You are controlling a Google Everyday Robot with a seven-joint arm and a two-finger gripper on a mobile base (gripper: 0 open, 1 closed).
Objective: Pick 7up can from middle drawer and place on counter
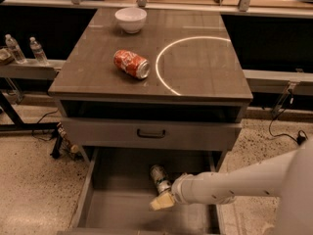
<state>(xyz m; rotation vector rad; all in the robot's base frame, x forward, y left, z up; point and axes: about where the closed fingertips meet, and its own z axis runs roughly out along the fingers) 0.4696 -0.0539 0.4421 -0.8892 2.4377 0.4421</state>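
Pale-green 7up can (159,176) lies on its side in the open middle drawer (117,212), long axis running roughly front to back. The gripper (161,201) sits just at its near end, the can lying beyond it toward the cabinet. Whether the gripper is open or closed I cannot tell.
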